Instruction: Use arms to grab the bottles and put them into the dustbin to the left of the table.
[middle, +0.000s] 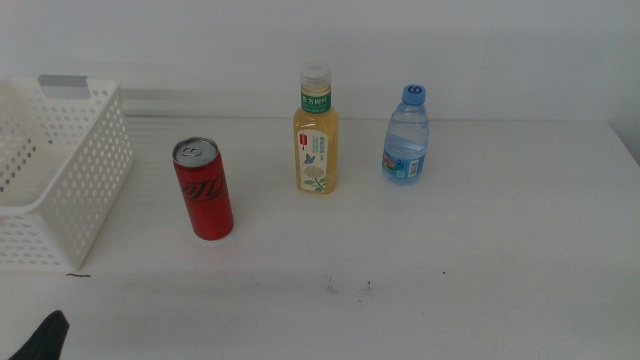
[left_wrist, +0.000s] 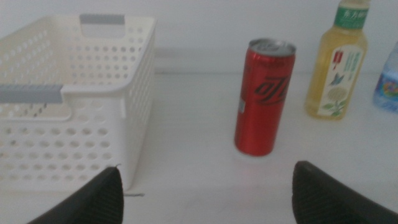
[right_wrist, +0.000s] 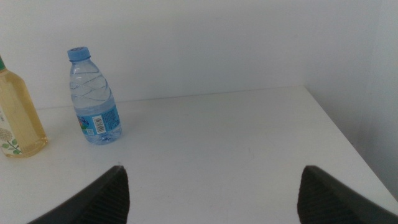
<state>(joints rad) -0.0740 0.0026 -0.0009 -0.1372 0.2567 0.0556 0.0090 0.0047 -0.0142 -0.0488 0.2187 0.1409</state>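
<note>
Three drinks stand upright on the white table (middle: 480, 250): a slim red cola can (middle: 204, 189), a yellow tea bottle (middle: 316, 132) with a white cap, and a clear water bottle (middle: 406, 137) with a blue cap. The white perforated dustbin (middle: 50, 170) stands at the table's left. My left gripper (left_wrist: 205, 193) is open and empty, raised near the table's front edge; only a dark tip of it (middle: 45, 338) shows in the middle view. The can (left_wrist: 263, 97) and dustbin (left_wrist: 74, 99) lie ahead of it. My right gripper (right_wrist: 211, 196) is open and empty, well short of the water bottle (right_wrist: 94, 96).
A white wall runs behind the table. The table's right edge (right_wrist: 348, 143) shows in the right wrist view. Tiny dark specks (middle: 350, 287) mark the tabletop near the front.
</note>
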